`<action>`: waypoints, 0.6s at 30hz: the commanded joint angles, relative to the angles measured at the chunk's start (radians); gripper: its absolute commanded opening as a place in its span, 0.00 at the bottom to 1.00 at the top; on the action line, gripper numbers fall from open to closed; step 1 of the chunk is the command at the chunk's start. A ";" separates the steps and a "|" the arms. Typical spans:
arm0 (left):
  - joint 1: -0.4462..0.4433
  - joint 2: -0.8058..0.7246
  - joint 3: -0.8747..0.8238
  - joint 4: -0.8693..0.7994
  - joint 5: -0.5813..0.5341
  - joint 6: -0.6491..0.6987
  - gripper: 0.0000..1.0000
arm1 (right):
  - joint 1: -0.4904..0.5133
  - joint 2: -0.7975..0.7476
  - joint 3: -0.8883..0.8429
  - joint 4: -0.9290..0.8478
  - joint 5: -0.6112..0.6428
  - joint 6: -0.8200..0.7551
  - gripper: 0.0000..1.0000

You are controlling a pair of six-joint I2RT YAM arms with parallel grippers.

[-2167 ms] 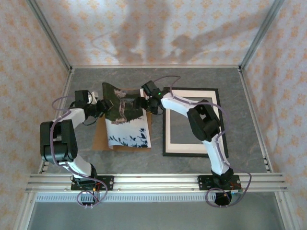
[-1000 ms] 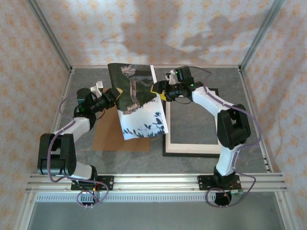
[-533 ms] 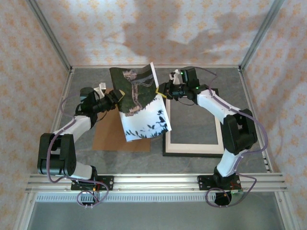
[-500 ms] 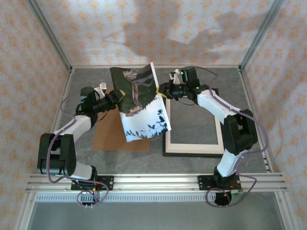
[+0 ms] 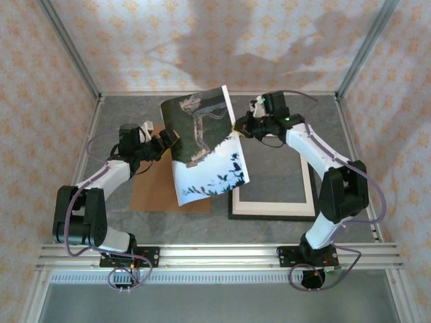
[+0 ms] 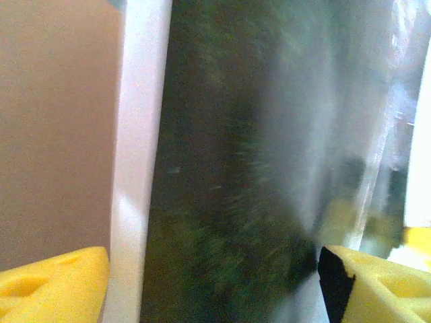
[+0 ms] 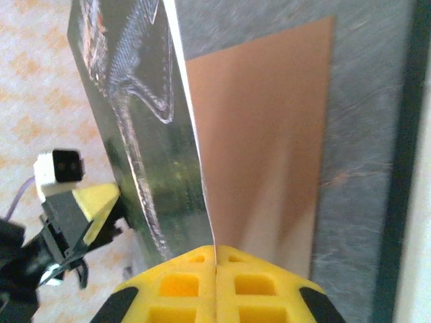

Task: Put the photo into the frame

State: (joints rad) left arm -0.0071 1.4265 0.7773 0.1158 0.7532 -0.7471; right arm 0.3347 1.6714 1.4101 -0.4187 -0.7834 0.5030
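The photo [image 5: 202,145], a dark green hill with a winding wall and a white border, hangs tilted in the air above the table's middle. My right gripper [image 5: 236,126] is shut on its right edge; in the right wrist view the yellow fingertips [image 7: 215,282] pinch the thin paper edge of the photo [image 7: 135,134]. My left gripper [image 5: 170,139] stands open at the photo's left edge. In the left wrist view its gripper [image 6: 215,289] straddles the photo [image 6: 229,168] with both pads apart from it. The black frame [image 5: 269,216] lies flat on the table at the right.
A plain brown backing board [image 5: 151,192] lies on the grey table under the left arm, seen behind the photo as the board [image 7: 269,134]. The frame's black edge [image 7: 404,168] runs along the right. Patterned walls close the back and sides.
The photo has shifted right toward the frame. The right gripper has shut on its right edge, and the left gripper's jaws have opened off its left edge.
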 commanded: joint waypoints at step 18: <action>-0.554 -0.249 0.399 -0.411 -0.544 0.335 0.88 | 0.134 -0.124 0.514 -0.480 0.749 -0.201 0.00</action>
State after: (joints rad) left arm -0.4290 1.1973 1.1103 -0.2584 0.3569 -0.4946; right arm 0.4500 1.5093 1.8919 -0.8402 -0.1547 0.2836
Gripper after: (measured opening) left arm 0.872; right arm 0.043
